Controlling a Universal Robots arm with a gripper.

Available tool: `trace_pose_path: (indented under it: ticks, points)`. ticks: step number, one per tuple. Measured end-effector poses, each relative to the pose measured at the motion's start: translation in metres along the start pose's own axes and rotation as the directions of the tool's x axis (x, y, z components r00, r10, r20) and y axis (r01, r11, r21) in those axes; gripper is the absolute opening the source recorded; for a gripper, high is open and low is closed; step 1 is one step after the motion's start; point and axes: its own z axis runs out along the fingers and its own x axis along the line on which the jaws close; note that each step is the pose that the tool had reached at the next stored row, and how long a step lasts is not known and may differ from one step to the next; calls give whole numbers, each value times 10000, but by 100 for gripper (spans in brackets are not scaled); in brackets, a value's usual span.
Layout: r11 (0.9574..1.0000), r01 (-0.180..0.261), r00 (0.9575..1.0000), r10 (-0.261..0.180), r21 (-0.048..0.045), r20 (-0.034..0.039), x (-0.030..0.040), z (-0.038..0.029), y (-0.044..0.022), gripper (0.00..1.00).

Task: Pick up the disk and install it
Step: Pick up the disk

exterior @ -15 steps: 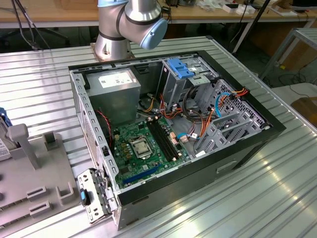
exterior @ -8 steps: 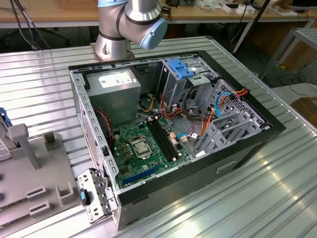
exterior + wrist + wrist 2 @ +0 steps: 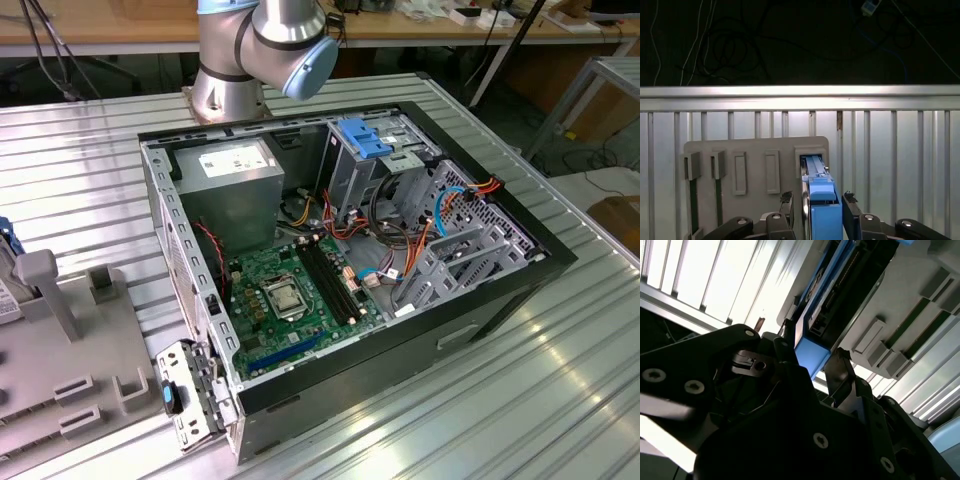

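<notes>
The disk (image 3: 820, 192) stands on edge in a slot of the grey fixture plate (image 3: 755, 150), its blue plastic rail facing me. In the first wrist view my gripper (image 3: 817, 202) is open and straddles the blue end, one dark finger on each side with a small gap. The second wrist view shows the same hold-free straddle: the disk (image 3: 827, 300) runs away from me between the two fingertips (image 3: 840, 360) of the gripper (image 3: 811, 351).
An open computer case (image 3: 480, 300) lies on the ribbed aluminium table, with a motherboard (image 3: 290, 290), a grey power-supply box (image 3: 235, 185), a blue latch (image 3: 365, 138) and a drive cage (image 3: 460, 250). The fixture (image 3: 60, 380) sits at the exterior view's left. The table's edge rail (image 3: 800, 92) lies beyond it.
</notes>
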Motion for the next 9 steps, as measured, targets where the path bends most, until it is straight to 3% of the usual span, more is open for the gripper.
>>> trace_pose_path:
  ticks: [9]
  points:
    - [10000,1,10000,-1,1,0,-1,1,-18,51]
